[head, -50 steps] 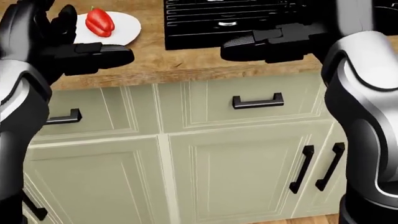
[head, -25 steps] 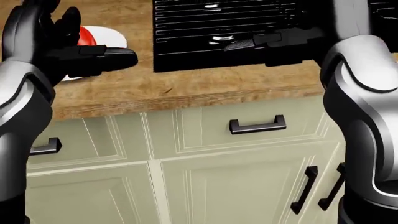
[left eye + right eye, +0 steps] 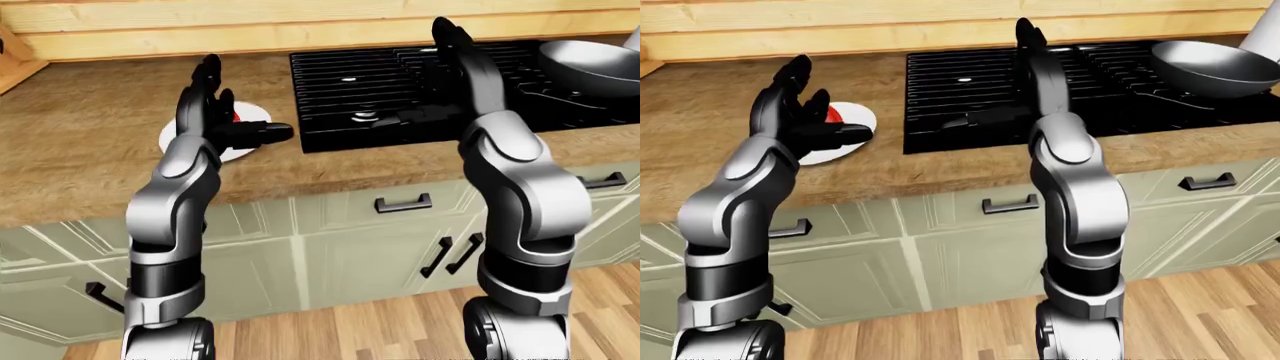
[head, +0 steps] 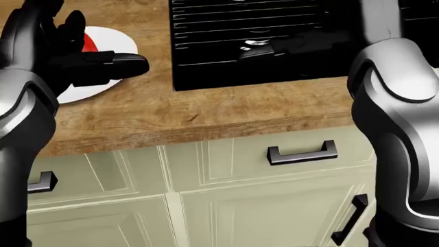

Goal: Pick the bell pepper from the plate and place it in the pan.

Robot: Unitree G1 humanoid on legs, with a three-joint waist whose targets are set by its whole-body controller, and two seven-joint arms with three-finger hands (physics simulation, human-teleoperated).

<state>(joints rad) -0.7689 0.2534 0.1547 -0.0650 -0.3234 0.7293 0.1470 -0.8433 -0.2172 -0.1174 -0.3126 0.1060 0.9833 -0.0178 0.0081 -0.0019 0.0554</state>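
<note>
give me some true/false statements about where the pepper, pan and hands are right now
1. The bell pepper lies on the plate. True.
2. The pan sits on the wooden counter left of the plate. False: it is on the stove, at the right-eye view's right.
3. The left hand is open, by the plate. True.
4. The right hand grips the pan. False: it is open over the stove, apart from the pan.
</note>
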